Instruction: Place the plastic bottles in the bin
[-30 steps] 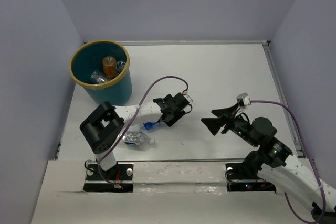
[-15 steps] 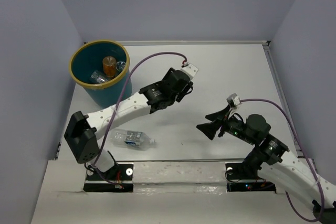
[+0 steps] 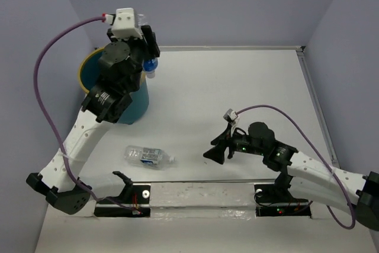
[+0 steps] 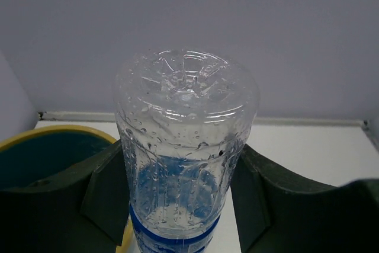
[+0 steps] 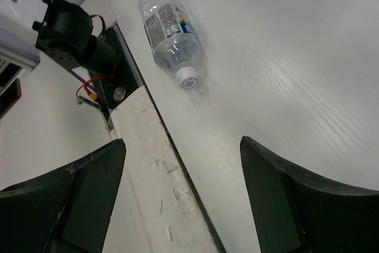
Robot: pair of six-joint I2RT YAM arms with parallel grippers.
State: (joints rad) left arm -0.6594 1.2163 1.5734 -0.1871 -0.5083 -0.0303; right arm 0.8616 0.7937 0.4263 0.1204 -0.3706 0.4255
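Top view: left gripper (image 3: 146,57) is clamped on the held bottle (image 3: 151,67), high beside the bin (image 3: 140,96), prob. to drop it in. The lying bottle (image 3: 148,156) rests on the table (image 3: 237,87), near the front edge; right gripper (image 3: 214,153) points at it, jaws apart.

Left wrist: fingers (image 4: 106,188) press both sides of the held bottle, base twd. camera. Bin rim is at the left, so I judge it is not yet over the opening.

Right wrist: jaws wide w/ nothing between. Lying bottle is ahead, cap twd. the gripper.
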